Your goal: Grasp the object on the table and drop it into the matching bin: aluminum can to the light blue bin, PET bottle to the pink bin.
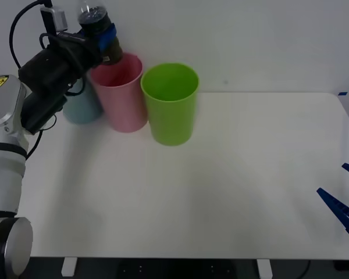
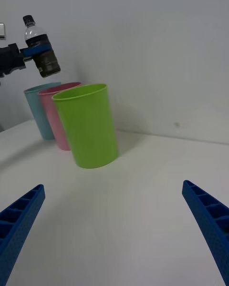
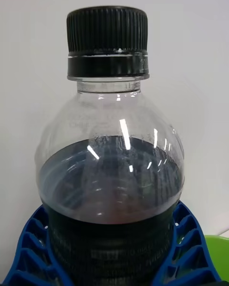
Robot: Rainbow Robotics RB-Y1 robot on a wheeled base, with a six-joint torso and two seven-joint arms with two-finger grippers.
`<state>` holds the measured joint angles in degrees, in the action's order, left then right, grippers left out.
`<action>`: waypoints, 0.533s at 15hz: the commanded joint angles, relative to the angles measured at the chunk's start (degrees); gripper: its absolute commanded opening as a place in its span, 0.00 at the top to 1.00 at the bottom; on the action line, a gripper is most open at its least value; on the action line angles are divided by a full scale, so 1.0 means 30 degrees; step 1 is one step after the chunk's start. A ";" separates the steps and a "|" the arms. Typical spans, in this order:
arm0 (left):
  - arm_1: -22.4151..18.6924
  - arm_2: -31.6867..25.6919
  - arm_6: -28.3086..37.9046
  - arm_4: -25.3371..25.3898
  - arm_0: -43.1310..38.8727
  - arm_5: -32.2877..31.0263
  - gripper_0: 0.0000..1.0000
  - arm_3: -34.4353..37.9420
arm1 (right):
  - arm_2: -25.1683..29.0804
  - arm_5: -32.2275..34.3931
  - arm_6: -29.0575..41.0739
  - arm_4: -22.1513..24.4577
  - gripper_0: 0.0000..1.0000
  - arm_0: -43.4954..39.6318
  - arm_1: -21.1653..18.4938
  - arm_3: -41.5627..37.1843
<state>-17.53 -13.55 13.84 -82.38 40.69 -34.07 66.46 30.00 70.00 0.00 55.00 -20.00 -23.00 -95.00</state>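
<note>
Counter [image 1: 232,192]: was a plain white top with rounded corners, set against a pale wall.
Green bin [image 1: 170,103]: stood upright on the counter, the row's nearest to the right hand [image 1: 344,200].
Pink bin [image 1: 123,93]: stood touching the green bin, directly beneath the left hand [image 1: 102,39].
Light blue bin [image 1: 81,104]: stood just beside the pink bin, farthest from the right hand.
Right hand: hovered high over the counter's edge, well apart from the bins.

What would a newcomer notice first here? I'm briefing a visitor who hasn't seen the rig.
The left tool holds the PET bottle in the air above the pink bin, fingers clamped round its dark body. Beside the pink bin stand a green bin and the light blue bin. The right tool waits open at the table's right edge.
</note>
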 commanded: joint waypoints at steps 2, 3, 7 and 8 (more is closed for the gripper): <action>0.0307 0.0033 -0.0424 -0.0488 0.0793 0.0693 0.99 -0.0797 | 0.0000 0.0000 0.0000 0.0000 0.00 0.0000 0.0001 0.0000; 0.0424 0.0062 -0.0541 -0.0576 0.0823 0.0927 0.99 -0.0797 | 0.0000 0.0000 0.0000 0.0000 0.00 0.0000 0.0001 0.0000; 0.0746 0.0062 -0.0834 -0.0693 0.0852 0.1250 0.99 -0.0797 | 0.0000 0.0000 0.0000 0.0000 0.00 0.0000 0.0001 0.0000; 0.0746 0.0062 -0.0834 -0.0693 0.0852 0.1250 0.99 -0.0797 | 0.0000 0.0000 0.0000 0.0000 0.00 0.0000 0.0001 0.0000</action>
<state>-15.31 -13.37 11.37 -84.47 43.26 -30.33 64.07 30.00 70.00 0.00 55.00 -20.00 -23.00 -95.00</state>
